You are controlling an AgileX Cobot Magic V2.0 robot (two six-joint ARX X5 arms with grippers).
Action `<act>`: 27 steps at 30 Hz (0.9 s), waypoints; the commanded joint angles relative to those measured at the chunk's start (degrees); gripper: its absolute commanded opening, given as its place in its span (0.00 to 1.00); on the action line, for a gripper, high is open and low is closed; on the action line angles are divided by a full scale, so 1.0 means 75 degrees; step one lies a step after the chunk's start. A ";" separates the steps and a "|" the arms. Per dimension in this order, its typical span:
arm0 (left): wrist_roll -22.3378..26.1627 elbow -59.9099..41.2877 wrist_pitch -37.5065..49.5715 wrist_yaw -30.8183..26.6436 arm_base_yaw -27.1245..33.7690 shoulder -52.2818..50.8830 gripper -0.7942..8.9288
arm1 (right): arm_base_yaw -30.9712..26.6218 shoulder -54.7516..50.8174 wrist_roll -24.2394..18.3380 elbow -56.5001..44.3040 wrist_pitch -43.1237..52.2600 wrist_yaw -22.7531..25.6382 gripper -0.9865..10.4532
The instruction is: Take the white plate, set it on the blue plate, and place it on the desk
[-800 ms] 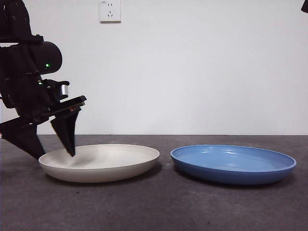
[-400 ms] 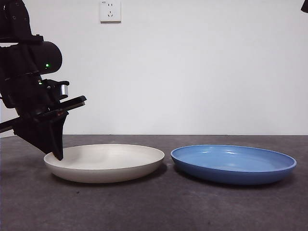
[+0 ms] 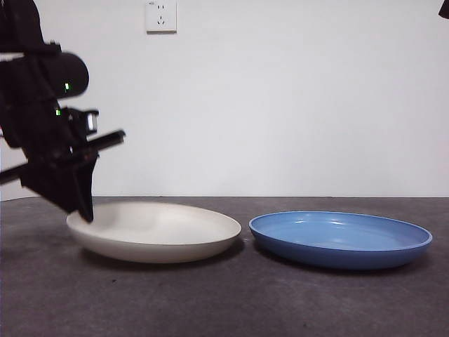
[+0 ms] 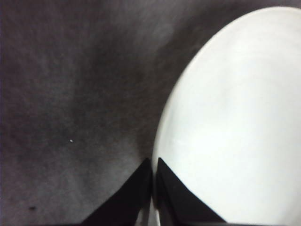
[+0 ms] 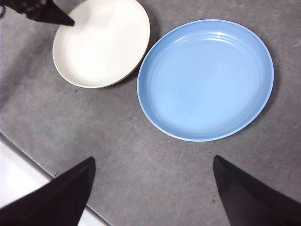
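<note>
The white plate [image 3: 161, 232] lies on the desk [image 3: 231, 302] at the left, its left edge raised a little off the surface. My left gripper [image 3: 85, 210] is shut on that left rim; the left wrist view shows the two jaws pinched together on the rim [image 4: 154, 165] of the white plate [image 4: 235, 117]. The blue plate [image 3: 340, 239] lies flat just to the right, a small gap between the two. My right gripper [image 5: 154, 160] is open and empty, high above the desk, looking down on the blue plate [image 5: 204, 80] and the white plate [image 5: 101, 42].
A white wall with a socket [image 3: 161, 15] stands behind the desk. The right wrist view shows the desk's near edge [image 5: 28, 160] with a white floor strip beyond it. Bare desk lies in front of both plates.
The left jaws went from straddling the rim to shut on it. The white plate slid slightly right and its left edge has risen. The blue plate has not moved.
</note>
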 commanded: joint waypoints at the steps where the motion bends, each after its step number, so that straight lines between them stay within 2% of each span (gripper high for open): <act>1: -0.0175 0.0169 0.0076 0.0140 -0.0052 -0.0533 0.09 | 0.0038 0.0058 0.0017 0.0154 0.0073 -0.0017 0.44; 6: -0.0245 0.0169 0.0149 0.0924 -0.0157 -0.1265 0.09 | 0.0038 0.0058 0.0017 0.0154 0.0073 -0.0017 0.44; 13: -0.0746 0.0332 0.0527 0.0935 -0.0851 -0.1358 0.09 | 0.0038 0.0058 0.0020 0.0154 0.0082 -0.0017 0.44; 18: -0.1166 0.0819 0.1017 0.0860 -0.1571 -0.0976 0.09 | 0.0038 0.0058 0.0029 0.0154 0.0119 -0.0020 0.44; 27: -0.1204 0.2323 0.0717 0.0600 -0.2454 0.0627 0.09 | 0.0038 0.0058 0.0137 0.0154 0.0122 -0.0020 0.44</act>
